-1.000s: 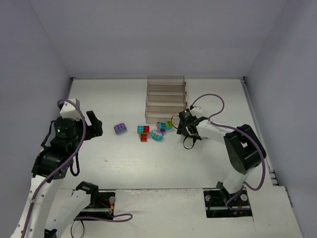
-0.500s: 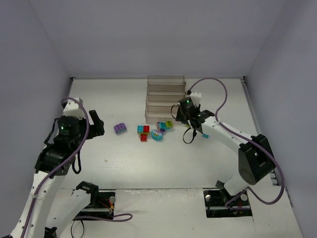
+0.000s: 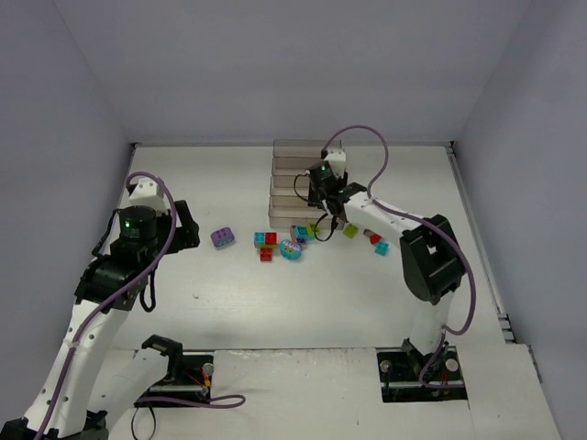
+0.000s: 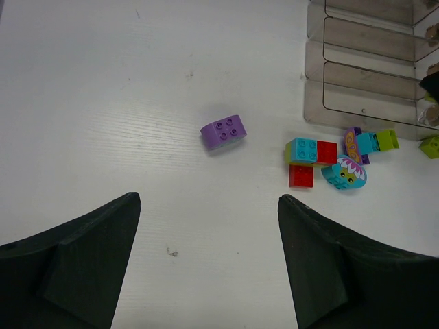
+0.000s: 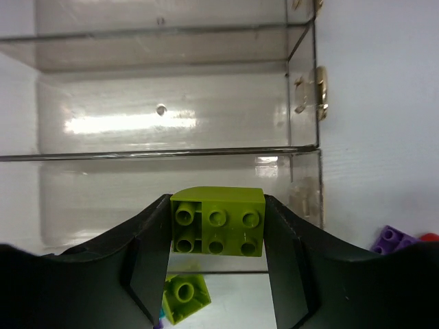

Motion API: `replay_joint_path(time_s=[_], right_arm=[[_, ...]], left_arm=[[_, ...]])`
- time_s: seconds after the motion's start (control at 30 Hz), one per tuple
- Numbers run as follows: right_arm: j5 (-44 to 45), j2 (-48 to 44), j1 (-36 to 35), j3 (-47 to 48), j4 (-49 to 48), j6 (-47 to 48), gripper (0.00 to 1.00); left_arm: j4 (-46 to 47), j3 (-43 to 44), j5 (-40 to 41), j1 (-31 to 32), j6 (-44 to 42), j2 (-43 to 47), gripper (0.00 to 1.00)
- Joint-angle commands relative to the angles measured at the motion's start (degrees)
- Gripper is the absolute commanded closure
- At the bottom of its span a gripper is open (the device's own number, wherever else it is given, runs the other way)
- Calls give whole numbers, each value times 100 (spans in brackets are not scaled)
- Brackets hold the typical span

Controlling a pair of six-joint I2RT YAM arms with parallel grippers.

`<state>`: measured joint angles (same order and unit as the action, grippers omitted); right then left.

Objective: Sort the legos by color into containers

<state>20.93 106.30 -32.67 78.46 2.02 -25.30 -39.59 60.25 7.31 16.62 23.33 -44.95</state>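
The right arm's fingers (image 5: 217, 214) were clenched on one lime green lego (image 5: 218, 232), holding it above the rack of clear smoky containers (image 3: 298, 167), at the front edge of a tray. At least three trays showed in the left wrist view, and every compartment in view held no brick.

The left arm's fingers (image 4: 208, 200) stood released, wide apart, above bare desk (image 4: 103, 82) and holding nothing.

On the desk lay one lone purple lego (image 4: 223, 131), well apart from the rest. In front of the rack sat a group of four pieces: one joined cyan-and-red piece (image 4: 312, 151), one red brick (image 4: 301, 176) touching it, one rounded cyan piece with a face (image 4: 345, 173), and one purple, cyan and lime stack (image 4: 370, 142). Right of these, the overhead view showed three more singles: one lime (image 3: 350, 231), one red (image 3: 374, 238) and one cyan (image 3: 382, 247).
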Motion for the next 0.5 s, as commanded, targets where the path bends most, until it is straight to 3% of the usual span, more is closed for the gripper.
replay_joint_path(time_s=[0.0,0.13,0.17,0.27,0.37,0.47], right_arm=[[43,241,23,425,-149,8,71],[-36,426,23,583,-149,34,55],[-45,427,32,601,-149,69,47],[-115,304,41,627,-150,332,34],[-422,49,146,505,-149,640,27],[-940,-249,348,294,-149,903,26]], left_arm=[[233,110,-54,34,101,-5,25],[180,101,-107,34,154,-5,25],[180,84,-116,34,163,-5,25],[206,75,-142,34,172,-14,25],[233,57,-169,34,207,-58,25],[303,40,-239,34,242,-101,25]])
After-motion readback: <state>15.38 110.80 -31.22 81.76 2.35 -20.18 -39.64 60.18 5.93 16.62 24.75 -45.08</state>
